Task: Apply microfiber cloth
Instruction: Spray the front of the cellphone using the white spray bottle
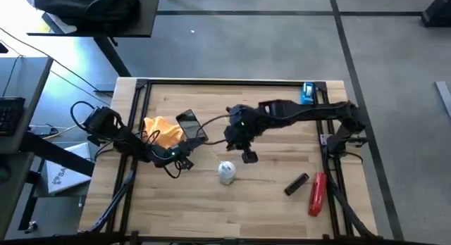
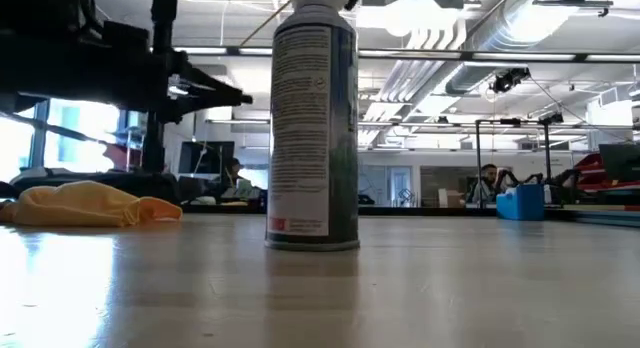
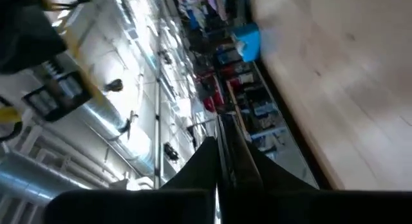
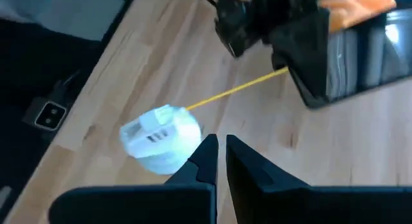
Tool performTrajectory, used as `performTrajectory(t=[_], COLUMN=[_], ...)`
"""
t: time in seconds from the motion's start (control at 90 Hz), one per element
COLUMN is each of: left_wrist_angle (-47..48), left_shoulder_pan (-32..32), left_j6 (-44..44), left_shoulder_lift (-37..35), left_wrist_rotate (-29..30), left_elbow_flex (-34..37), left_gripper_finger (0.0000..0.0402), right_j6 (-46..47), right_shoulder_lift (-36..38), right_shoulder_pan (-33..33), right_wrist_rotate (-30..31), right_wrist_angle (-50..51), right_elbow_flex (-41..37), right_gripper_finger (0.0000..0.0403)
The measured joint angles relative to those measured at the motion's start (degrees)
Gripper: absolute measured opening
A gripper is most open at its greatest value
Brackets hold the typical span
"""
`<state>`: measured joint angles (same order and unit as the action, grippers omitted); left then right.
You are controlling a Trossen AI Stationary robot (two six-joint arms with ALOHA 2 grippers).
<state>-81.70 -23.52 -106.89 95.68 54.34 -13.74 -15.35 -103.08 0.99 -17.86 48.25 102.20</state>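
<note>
The orange-yellow microfiber cloth (image 1: 161,130) lies crumpled on the table's left half, its underside on the wood (image 2: 85,203). A black phone (image 1: 190,125) lies flat at its right. My left gripper (image 1: 184,162) is shut and holds nothing; it hovers just nearer than the cloth and phone and points level across the table (image 3: 225,156). My right gripper (image 1: 248,155) hangs at the table's middle, shut with nothing between its fingers (image 4: 220,150). It is just up and to the right of a spray can's white cap (image 4: 161,139).
The spray can (image 2: 312,128) stands upright near the table's middle front (image 1: 225,172). A thin yellow line (image 4: 238,89) runs from it toward the left arm. A red tool (image 1: 317,192) and a dark block (image 1: 296,183) lie front right. A blue object (image 1: 308,93) sits far right.
</note>
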Motion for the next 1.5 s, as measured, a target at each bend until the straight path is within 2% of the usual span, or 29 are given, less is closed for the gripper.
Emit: performTrajectory(t=[0.133, 0.311, 0.678, 0.833, 1.3, 1.5], left_wrist_angle=[0.99, 3.01, 7.52, 13.81, 21.55, 22.03], left_shoulder_pan=[-1.92, -2.15, -5.95, -7.23, -7.23, -4.15], left_j6=[0.68, -1.21, -1.44, -1.79, -1.71, 0.02], left_shoulder_lift=[-0.02, -0.02, -0.84, -2.46, -4.15, -4.13], left_wrist_rotate=[0.87, 1.01, 1.3, 1.27, 1.56, -5.0], left_elbow_flex=[-0.42, -2.04, -2.92, -5.07, -8.4, -8.72], left_gripper_finger=[0.0008, 0.0008, 0.0008, 0.0008, 0.0008, 0.0008], right_j6=[-5.72, -10.95, -16.63, -17.73, -19.19, -19.19], right_shoulder_lift=[-2.54, -6.19, -8.69, -9.06, -10.9, -10.89], right_shoulder_pan=[-2.59, -4.09, -4.85, -4.63, -4.46, -4.34], right_wrist_rotate=[-10.9, -21.91, -31.13, -31.97, -32.94, -32.92], right_wrist_angle=[-6.55, -9.1, -10.92, -11.85, -7.29, -7.34], right_elbow_flex=[-0.64, -0.7, -0.75, -0.73, -0.77, -0.75], right_gripper_finger=[0.0, 0.0, 0.0, 0.0, 0.0, 0.0])
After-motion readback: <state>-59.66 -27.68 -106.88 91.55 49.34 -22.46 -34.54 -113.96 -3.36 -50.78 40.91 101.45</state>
